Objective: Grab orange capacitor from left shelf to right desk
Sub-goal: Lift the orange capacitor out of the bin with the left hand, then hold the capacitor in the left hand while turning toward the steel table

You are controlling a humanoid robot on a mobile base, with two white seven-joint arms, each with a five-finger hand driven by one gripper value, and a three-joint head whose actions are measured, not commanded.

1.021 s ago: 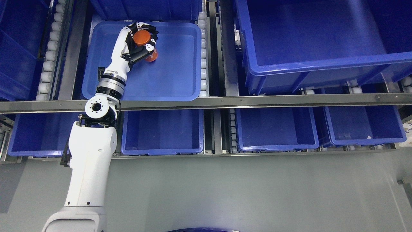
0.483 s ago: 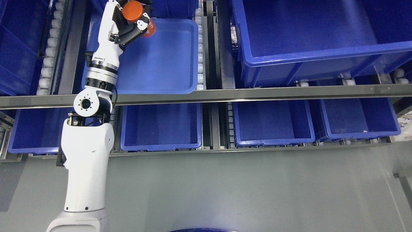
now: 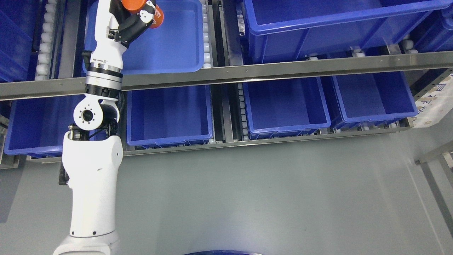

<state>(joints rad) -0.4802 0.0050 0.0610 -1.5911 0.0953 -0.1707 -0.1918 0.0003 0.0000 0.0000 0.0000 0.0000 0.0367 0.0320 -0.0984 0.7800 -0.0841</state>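
My left hand (image 3: 136,16) is at the top edge of the head view, fingers curled around the orange capacitor (image 3: 136,5), a round orange cylinder partly cut off by the frame's top. It is held above the shallow blue tray (image 3: 170,46) on the upper shelf level. The left arm (image 3: 92,163) rises from the lower left. The right arm is out of view.
A steel shelf rail (image 3: 269,69) crosses the picture. Below it stand several open blue bins (image 3: 283,106). A large blue bin (image 3: 318,24) sits at the upper right. Grey floor (image 3: 269,198) fills the lower half. A metal frame (image 3: 435,159) shows at the right edge.
The whole picture has shifted, so the camera moved. My left hand has lifted the capacitor off the tray floor; it now sits higher against the arm and nearer the top edge.
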